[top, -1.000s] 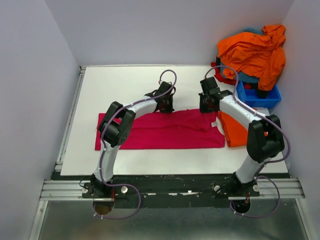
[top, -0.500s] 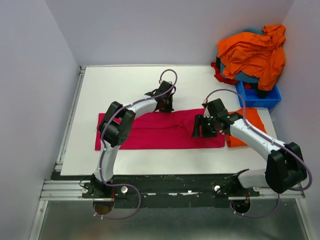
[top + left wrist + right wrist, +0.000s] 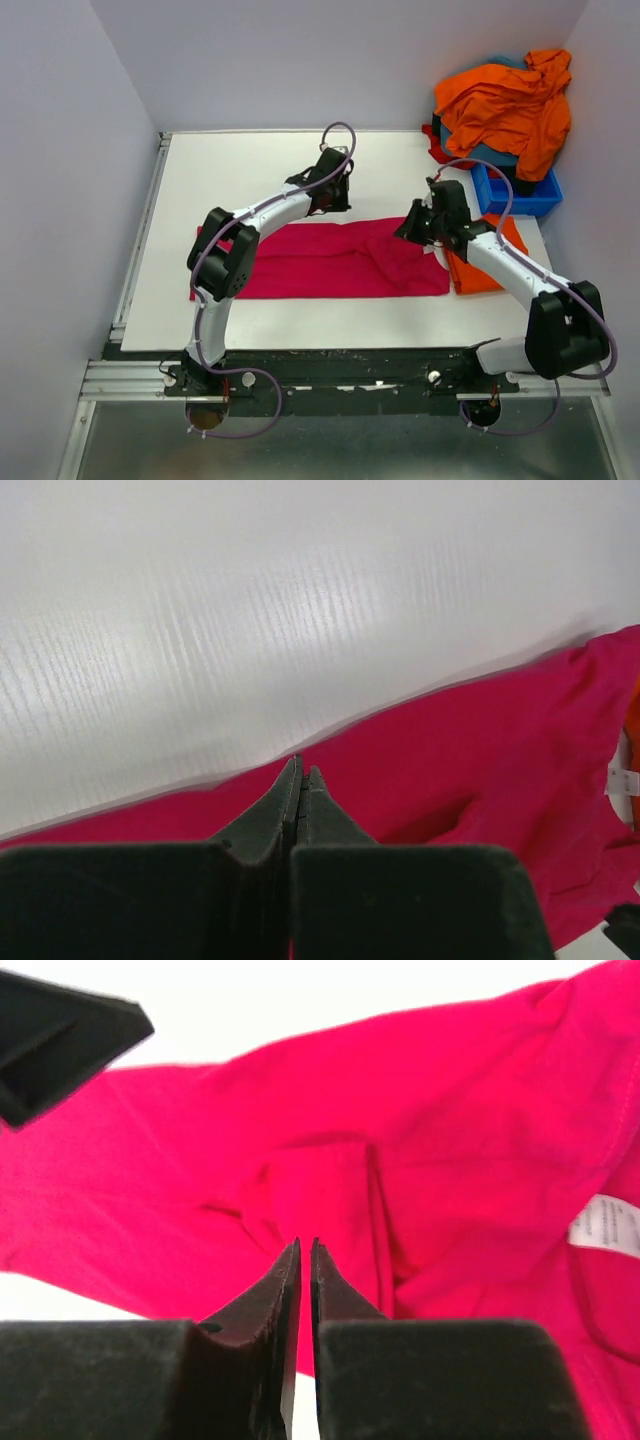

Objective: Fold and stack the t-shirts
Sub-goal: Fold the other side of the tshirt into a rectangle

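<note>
The magenta-pink t-shirt (image 3: 320, 265) lies folded into a long band across the middle of the table. It also shows in the left wrist view (image 3: 450, 770) and the right wrist view (image 3: 450, 1110), with its white neck label (image 3: 605, 1225) near the right end. My left gripper (image 3: 330, 208) is shut, its tips (image 3: 300, 772) at the shirt's far edge; no cloth shows between the jaws. My right gripper (image 3: 408, 232) is shut and empty, held above the shirt's right part (image 3: 305, 1245). A folded orange t-shirt (image 3: 485, 262) lies right of the pink one, partly under my right arm.
A blue plastic bin (image 3: 520, 198) stands at the back right, heaped with a crumpled orange t-shirt (image 3: 510, 100) over teal and red ones. Walls close in the table at the left, back and right. A metal rail runs along the left edge.
My right gripper swung from the shirt's far edge toward the near edge, then back up over its right part. My left gripper rose slightly. The shirt's right end looks more rumpled.
</note>
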Robot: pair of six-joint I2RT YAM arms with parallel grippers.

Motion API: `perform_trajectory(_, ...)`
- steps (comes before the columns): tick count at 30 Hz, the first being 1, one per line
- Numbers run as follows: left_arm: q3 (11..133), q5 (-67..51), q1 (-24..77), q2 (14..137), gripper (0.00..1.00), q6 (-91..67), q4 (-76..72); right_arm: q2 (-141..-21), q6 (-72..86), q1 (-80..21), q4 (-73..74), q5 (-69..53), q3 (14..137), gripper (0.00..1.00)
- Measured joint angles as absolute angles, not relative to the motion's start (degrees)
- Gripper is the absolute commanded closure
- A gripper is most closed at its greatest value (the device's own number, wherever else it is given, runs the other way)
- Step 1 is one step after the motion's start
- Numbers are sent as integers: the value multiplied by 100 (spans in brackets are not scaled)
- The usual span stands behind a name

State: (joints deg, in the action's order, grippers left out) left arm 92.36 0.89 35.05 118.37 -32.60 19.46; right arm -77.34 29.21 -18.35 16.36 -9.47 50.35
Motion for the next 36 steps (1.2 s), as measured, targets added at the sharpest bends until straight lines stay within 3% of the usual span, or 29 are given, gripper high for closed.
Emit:
perform_trajectory(1, 9258, 30, 3520, 11815, 100, -3260, 1931, -7850, 3046, -1776, 1417, -1022, 4967, 99)
perform_trajectory(20, 9524, -1105, 3798, 12593, 100, -3542, 1693, -10165, 3251, -1426, 370, -1966, 5725, 99)
perform_trajectory(30, 9767, -1076, 3798, 12807, 100, -3535, 1946, -10084, 3616, -1551, -381, -3756, 4602, 99)
perform_trajectory(36, 9839, -965, 3798, 12849, 100, -3509, 2053, -9164, 3830, -2099, -381, -4462, 4071, 99)
